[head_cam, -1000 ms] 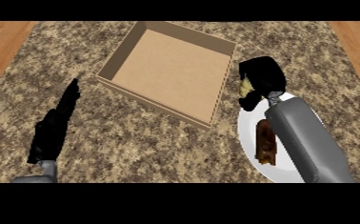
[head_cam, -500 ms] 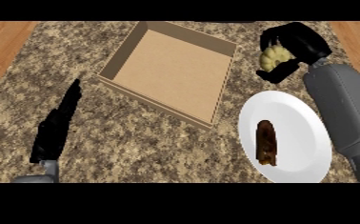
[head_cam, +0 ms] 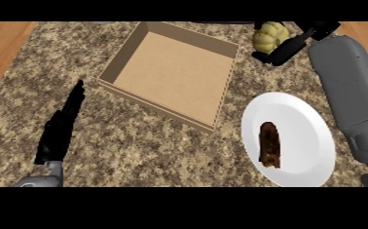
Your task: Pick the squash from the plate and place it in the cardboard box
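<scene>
Now, in the head view, the robot's right hand (head_cam: 287, 47) is up near the far right corner of the counter (head_cam: 144, 140). Its black fingers are curled round the yellow squash (head_cam: 271, 35), which shows bumpy and pale between them. A second ago this hand was low over the white plate (head_cam: 309, 125); half a second ago it had already lifted the squash off and moved up and away. It has gone a bit further since then, and the grey forearm slants down the right side of the view.

So the squash is no longer on the plate. It is in the air, held in the right hand, just beside the right wall of the cardboard box (head_cam: 173, 69), but not yet over the open inside. The box sits open in the middle of the counter, with only its brown floor showing inside.

A dark brown piece of food (head_cam: 269, 144) lies alone on the plate, as it did before. The plate has not shifted.

The left hand (head_cam: 61, 125) rests at the left side of the counter with its fingers straight and close together, pointing away from the robot. It holds nothing and has not moved.

The picking part looks done. What is left is likely to carry the squash leftward over the box and let it go there.
</scene>
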`<state>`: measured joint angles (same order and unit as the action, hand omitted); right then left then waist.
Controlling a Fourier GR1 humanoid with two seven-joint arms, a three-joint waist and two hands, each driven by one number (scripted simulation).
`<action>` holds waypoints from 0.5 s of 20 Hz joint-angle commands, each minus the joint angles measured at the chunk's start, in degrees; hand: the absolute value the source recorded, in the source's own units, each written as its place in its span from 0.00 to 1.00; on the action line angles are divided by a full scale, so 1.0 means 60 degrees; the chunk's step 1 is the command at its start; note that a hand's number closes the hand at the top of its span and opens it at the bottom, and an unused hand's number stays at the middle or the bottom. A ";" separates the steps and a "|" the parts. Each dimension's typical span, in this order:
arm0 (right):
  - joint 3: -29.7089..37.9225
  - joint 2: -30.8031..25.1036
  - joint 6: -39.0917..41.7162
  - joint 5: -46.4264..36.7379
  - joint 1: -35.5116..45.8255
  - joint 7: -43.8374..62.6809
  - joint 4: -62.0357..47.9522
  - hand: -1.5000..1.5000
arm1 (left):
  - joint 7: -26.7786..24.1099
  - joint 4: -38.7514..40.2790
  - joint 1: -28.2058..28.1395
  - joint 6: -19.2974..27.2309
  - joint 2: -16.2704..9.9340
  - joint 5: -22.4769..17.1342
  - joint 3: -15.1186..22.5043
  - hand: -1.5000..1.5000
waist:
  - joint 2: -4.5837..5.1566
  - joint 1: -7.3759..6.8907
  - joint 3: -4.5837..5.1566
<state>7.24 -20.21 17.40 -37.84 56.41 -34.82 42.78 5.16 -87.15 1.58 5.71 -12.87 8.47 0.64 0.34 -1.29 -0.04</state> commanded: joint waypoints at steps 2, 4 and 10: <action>-0.0019 0.0727 0.0614 0.0437 0.0724 0.0534 0.0299 1.00 | -0.0637 0.0358 -0.0352 -0.0403 -0.0267 -0.0283 -0.0413 0.50 | -0.0062 0.0121 0.0012; 0.0006 0.1166 0.0175 0.0265 0.1666 0.1061 -0.0488 1.00 | -0.0235 -0.0348 -0.0463 -0.0296 -0.0087 -0.0088 -0.0080 0.50 | -0.0029 -0.0028 0.0008; -0.0444 0.2356 -0.0508 -0.0130 0.2118 0.2279 -0.0607 1.00 | -0.0064 -0.0358 -0.0300 -0.0010 0.0189 0.0332 0.0113 0.50 | -0.0022 0.0010 0.0010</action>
<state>6.13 -11.01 17.74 -37.07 66.72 -24.31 41.27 5.08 -88.94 -0.22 5.04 -12.51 9.11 0.43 0.09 -1.02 0.02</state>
